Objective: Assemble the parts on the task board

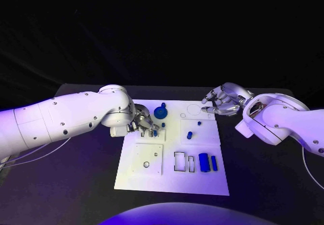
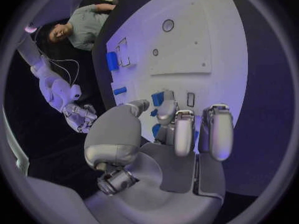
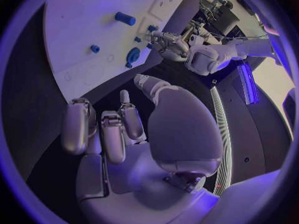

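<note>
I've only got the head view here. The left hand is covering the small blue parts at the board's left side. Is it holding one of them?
Observer: The left wrist view shows the left hand curled down, with a blue part just past its fingertips. I cannot tell whether anything is pinched.
Operator: And the right hand, is anything in it?
Observer: No. The right wrist view shows the right hand with a bare palm and its fingers apart.
</note>
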Robot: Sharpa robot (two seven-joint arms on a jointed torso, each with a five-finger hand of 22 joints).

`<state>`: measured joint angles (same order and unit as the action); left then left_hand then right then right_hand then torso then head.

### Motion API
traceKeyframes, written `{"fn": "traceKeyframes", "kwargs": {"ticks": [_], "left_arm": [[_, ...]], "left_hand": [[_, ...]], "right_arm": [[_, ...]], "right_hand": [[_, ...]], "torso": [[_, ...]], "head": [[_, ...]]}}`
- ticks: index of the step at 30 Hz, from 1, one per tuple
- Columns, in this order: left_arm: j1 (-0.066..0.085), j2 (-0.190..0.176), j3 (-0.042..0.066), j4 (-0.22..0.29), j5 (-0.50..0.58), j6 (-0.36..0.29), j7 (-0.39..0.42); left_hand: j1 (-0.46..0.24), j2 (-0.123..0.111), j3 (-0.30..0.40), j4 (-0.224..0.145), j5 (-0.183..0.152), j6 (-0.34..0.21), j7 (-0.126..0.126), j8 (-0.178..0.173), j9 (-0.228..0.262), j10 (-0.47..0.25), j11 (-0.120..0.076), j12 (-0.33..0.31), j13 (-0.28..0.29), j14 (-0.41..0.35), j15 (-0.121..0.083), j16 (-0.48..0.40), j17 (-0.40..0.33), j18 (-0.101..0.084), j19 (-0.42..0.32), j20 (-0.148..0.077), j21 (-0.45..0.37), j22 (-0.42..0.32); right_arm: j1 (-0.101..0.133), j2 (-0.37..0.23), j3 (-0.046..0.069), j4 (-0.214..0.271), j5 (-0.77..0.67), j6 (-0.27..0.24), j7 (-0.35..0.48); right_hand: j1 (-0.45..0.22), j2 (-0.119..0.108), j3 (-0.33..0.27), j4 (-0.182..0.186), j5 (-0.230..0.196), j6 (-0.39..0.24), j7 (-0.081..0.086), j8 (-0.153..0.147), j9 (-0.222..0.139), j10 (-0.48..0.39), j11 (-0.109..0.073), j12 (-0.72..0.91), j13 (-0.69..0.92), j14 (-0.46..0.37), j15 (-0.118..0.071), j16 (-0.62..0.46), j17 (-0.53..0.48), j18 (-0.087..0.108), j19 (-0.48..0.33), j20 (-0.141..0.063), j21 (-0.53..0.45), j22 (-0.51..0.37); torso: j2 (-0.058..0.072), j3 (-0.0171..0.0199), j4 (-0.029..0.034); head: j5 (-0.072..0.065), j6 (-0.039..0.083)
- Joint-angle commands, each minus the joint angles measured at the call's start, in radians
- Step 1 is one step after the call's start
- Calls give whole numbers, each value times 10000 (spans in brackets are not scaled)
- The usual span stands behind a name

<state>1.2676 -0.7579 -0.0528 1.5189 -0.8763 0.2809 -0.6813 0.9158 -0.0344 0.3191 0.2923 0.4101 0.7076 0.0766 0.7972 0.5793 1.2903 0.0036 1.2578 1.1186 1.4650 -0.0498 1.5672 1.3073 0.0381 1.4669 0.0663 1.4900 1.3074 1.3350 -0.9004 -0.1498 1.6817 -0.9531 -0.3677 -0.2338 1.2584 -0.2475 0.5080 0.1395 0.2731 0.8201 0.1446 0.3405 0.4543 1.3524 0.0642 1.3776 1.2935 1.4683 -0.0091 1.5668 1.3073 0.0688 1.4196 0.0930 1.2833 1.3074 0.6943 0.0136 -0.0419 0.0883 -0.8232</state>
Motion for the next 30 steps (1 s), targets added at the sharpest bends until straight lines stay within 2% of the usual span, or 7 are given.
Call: {"fn": "traceKeyframes", "kwargs": {"ticks": [1,12,21,30], "left_arm": [[9,47,2,6,30,204,-27],[9,78,2,-5,24,262,-38],[9,132,-28,-49,23,277,-45],[9,170,-51,-77,50,233,-41]], "left_hand": [[-2,74,66,11,-103,-62,25,35,-11,89,6,64,10,1058,-25,36,2635,-129,374,-63,-38,1951],[20,38,37,-5,-256,-44,18,65,-15,93,2,69,14,1058,-25,36,2635,-128,372,-63,-45,1951],[392,99,233,-17,-35,-51,5,102,-31,111,-13,94,47,1058,-39,36,2635,-128,375,-74,-51,1960],[708,152,463,-38,-17,-62,-7,130,-43,111,-23,102,54,1058,-47,36,2635,-129,380,-81,-52,1969]], "right_arm": [[-11,11,-1,-3,-113,172,-10],[-22,18,-2,-10,-113,189,-17],[-24,18,-3,-13,-113,196,-22],[-26,17,-4,-22,-113,226,-46]], "right_hand": [[-53,-35,30,15,57,26,-32,41,9,22,-52,31,-15,1025,-27,40,2635,82,-37,5,-27,10],[-53,-35,30,15,57,26,-32,41,9,22,-52,31,-15,1025,-27,40,2635,82,-37,5,-27,10],[-66,-33,36,33,36,34,-38,59,20,30,-57,36,-9,1025,-30,40,2635,84,-37,3,-35,8],[-69,-28,40,38,38,35,-39,64,22,35,-57,39,-5,1025,-31,40,2635,84,-37,3,-36,7]], "torso": [[-4,4,-3],[-5,-4,1],[-2,-10,0],[2,-9,-3]], "head": [[-2,-18],[-16,-28],[-17,-48],[-29,-57]]}}
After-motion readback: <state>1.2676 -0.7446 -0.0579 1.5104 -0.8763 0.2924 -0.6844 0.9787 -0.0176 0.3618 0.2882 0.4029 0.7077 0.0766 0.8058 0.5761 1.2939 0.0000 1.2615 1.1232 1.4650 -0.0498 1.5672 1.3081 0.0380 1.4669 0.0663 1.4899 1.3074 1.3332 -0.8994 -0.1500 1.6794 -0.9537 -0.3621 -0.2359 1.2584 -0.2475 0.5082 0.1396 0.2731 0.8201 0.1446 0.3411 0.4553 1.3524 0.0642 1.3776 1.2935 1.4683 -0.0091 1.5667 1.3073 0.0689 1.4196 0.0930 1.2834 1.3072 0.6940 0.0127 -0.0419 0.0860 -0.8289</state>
